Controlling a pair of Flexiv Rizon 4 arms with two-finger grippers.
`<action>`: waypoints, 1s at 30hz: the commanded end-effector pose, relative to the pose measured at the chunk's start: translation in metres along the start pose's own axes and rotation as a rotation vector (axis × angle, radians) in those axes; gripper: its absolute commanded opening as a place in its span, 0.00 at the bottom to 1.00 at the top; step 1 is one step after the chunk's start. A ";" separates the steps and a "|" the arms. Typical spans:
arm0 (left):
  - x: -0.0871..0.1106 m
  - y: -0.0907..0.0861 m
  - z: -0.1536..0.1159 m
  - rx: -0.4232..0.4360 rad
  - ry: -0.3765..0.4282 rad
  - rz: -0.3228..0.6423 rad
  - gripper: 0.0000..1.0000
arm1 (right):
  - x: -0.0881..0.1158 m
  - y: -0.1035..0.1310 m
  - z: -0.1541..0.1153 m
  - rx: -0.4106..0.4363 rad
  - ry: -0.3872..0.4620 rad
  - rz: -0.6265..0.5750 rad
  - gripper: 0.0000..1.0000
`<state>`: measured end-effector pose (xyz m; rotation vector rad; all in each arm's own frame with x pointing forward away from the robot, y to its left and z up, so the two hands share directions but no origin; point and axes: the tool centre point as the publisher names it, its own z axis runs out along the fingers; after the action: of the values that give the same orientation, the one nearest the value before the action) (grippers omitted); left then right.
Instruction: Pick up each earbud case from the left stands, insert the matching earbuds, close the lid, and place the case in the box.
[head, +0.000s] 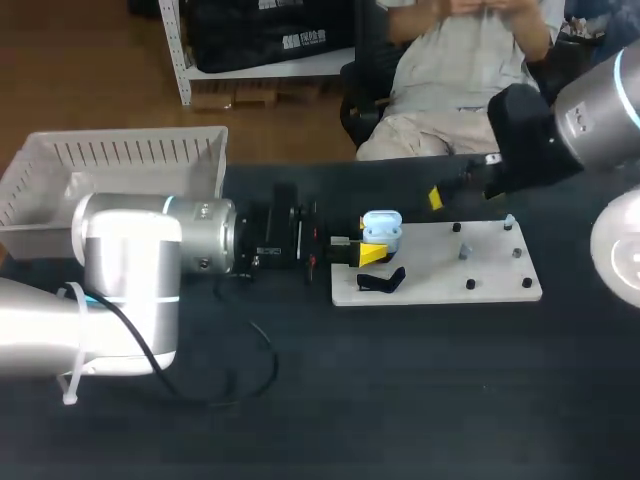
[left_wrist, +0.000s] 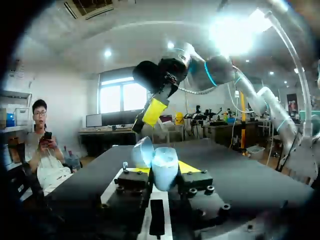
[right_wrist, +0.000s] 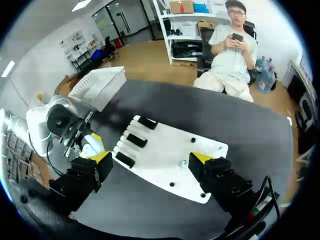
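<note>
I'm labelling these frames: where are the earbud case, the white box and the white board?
earbud case (head: 383, 236): head view, its light blue body.
white box (head: 140, 152): head view, its slatted far wall.
white board (head: 440, 275): head view, a bare patch near its middle.

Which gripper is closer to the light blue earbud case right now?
Left. The left gripper is shut on the earbud case, lid open, at the white board's end. The right gripper hangs open above the board, apart from the case.
</note>
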<state>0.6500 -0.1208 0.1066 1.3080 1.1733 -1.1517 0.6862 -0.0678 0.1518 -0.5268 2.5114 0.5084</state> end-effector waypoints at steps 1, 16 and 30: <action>0.001 0.001 0.000 0.001 -0.004 0.002 0.00 | -0.002 -0.021 -0.012 0.225 0.069 -0.008 1.00; 0.001 0.001 0.000 0.001 -0.004 0.002 0.00 | 0.010 -0.098 0.023 0.451 0.355 -0.075 1.00; 0.001 0.001 0.000 0.001 -0.004 0.002 0.00 | 0.018 -0.125 0.061 0.477 0.526 -0.040 1.00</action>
<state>0.6501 -0.1208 0.1066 1.3081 1.1734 -1.1518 0.7421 -0.1531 0.0693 -0.5688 2.8801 -0.2583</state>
